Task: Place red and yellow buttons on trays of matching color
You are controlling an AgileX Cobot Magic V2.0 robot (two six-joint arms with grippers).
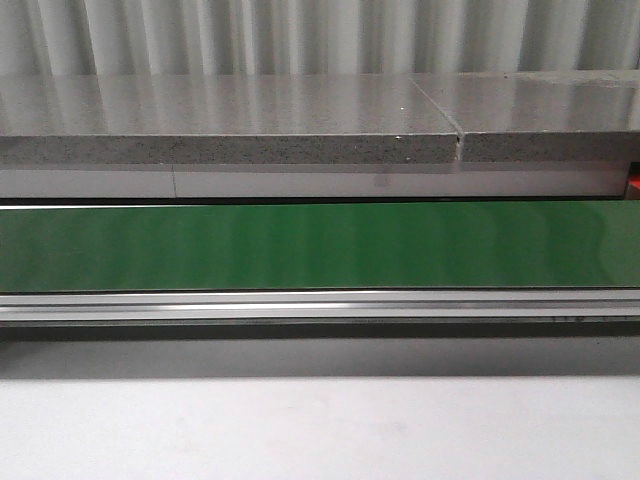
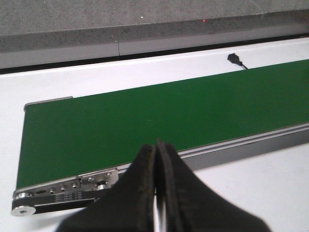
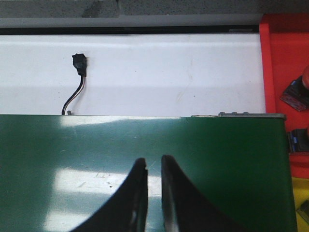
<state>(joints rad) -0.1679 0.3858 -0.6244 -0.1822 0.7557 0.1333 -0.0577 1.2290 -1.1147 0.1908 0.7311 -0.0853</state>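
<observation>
1. Front view: bare green conveyor belt, no buttons visible.
2. Left gripper pressed closed, empty; right gripper narrowly parted, empty.
3. Red tray beside the belt's end.
4. Best to wait, opening wider as a button approaches.

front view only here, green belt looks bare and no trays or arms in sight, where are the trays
Observer: The right wrist view shows a red plastic tray just past the right end of the green conveyor belt, with a yellow plastic tray beside it.
Operator: anything in the red one
Observer: A few small dark parts lie in it, too cut off to identify.
Operator: tools holding anything
Observer: No. The left tool is shut and empty at the belt's near edge, and the right tool hangs over the belt with a narrow gap between its fingers.
</observation>
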